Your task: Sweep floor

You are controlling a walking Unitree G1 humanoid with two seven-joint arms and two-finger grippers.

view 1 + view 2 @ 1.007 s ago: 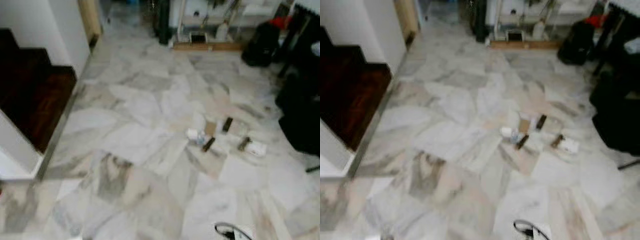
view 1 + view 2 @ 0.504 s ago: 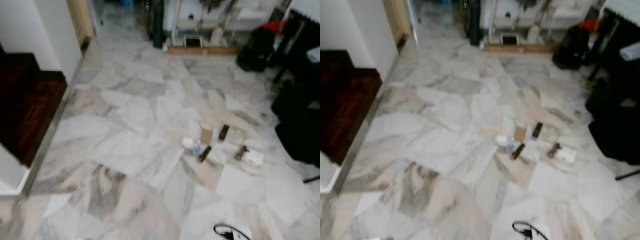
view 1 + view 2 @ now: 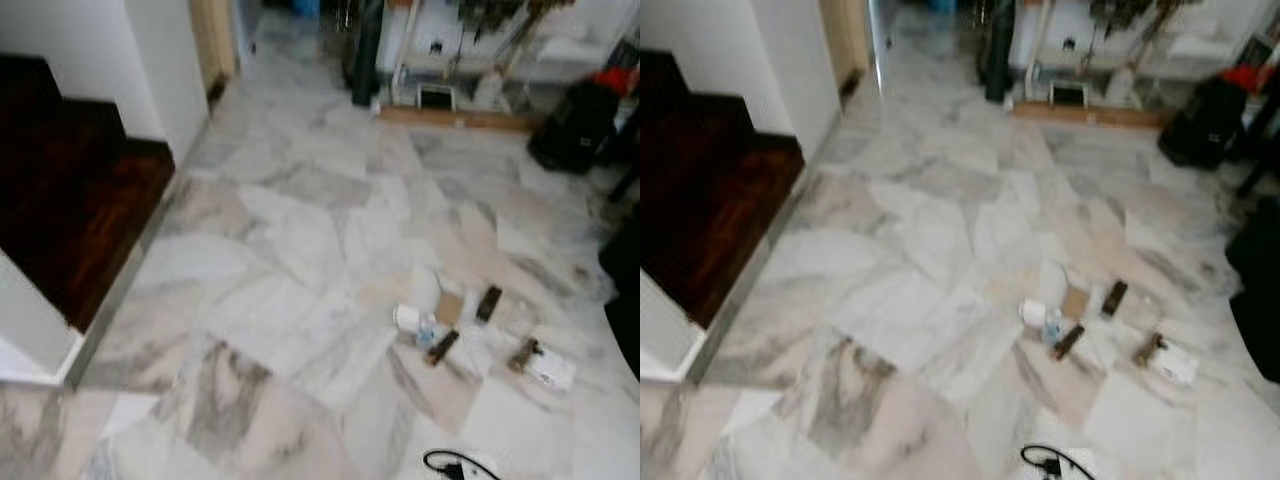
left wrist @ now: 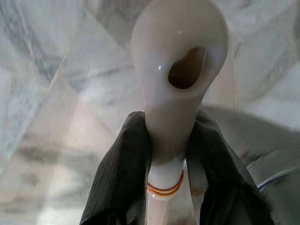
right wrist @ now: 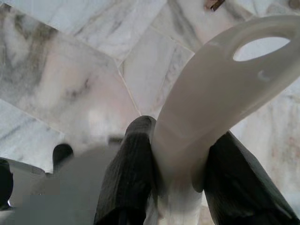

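In the left eye view, a marble floor (image 3: 300, 230) stretches ahead, with a dark wooden step (image 3: 70, 210) to the left. A small cluster of litter (image 3: 470, 330) lies scattered right of centre: a white roll, dark bits, a brown scrap and a white packet. A black cable (image 3: 450, 465) sits at the near edge, and shelving and bags stand at the far wall.

The right eye view gives the same scene; the litter (image 3: 1095, 330) lies loose and spread, not gathered into a pile.

In the left wrist view, the left gripper (image 4: 164, 159) has both fingers closed tight around a white handle (image 4: 178, 70) with a hanging hole at its end.

In the right wrist view, the right gripper (image 5: 180, 183) likewise clamps a white looped handle (image 5: 225, 89).

Judging by this, both tools are in hand and the debris still remains to be swept up.
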